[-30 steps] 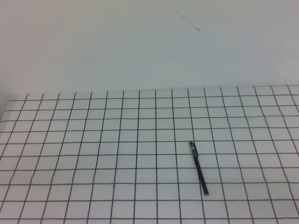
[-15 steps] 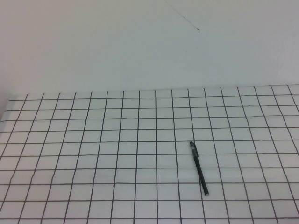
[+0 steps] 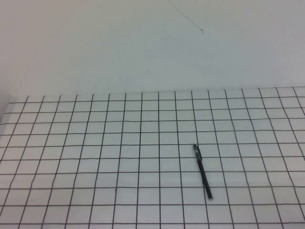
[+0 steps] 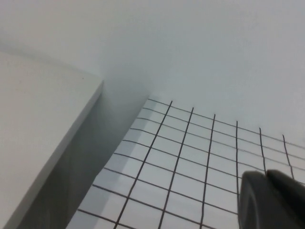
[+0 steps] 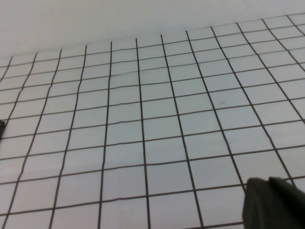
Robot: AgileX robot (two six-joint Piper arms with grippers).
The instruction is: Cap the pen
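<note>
The pen is thin and black and lies on the gridded table to the right of centre, running from far to near. Its small pale tip is at the near end. Its far end looks a little thicker, and I cannot tell whether that is a cap. No separate cap shows in any view. Neither arm shows in the high view. My left gripper is shut and empty above the table's left edge. My right gripper is shut and empty above bare grid squares.
The white gridded table ends at a plain white wall at the back. A white ledge stands beside the table's left edge. A small dark shape shows at the right wrist view's edge.
</note>
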